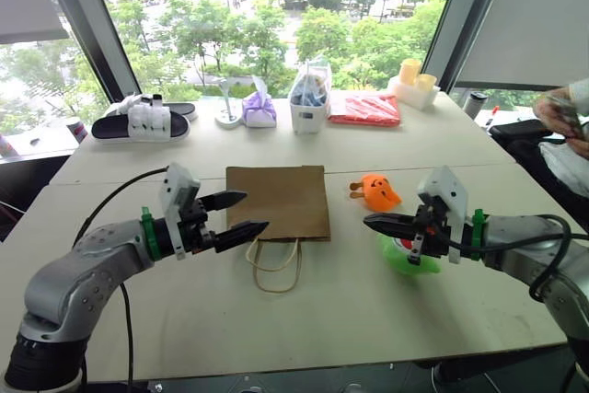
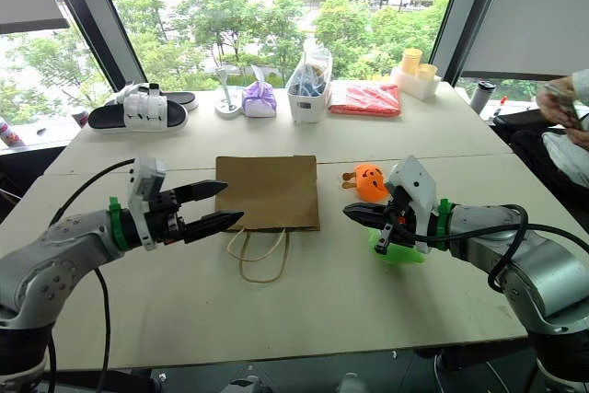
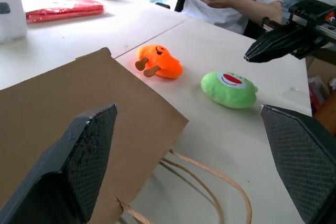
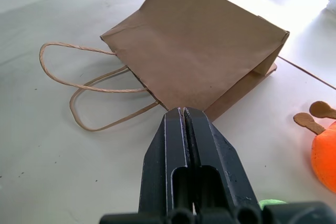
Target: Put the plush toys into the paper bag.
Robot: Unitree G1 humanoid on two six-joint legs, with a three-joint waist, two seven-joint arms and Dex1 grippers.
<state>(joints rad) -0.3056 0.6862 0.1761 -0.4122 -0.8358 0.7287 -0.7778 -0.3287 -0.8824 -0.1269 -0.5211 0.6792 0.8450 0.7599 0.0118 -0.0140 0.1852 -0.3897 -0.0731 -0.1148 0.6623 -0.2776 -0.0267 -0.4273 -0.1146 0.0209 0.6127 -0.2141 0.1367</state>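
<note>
**Two toys out, one bag flat**

Mid-table, one paper bag lies flat, handles toward the near edge; two plush toys wait toward the right edge: orange pumpkin, green toy beneath the right gripper, its fingers pressed together, likely nearer arm; left gripper spread, empty, beside the bag.

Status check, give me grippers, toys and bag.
Left gripper open, right gripper shut, both empty. Orange toy and green toy on table, outside paper bag, which lies flat. Nothing in the way.
</note>
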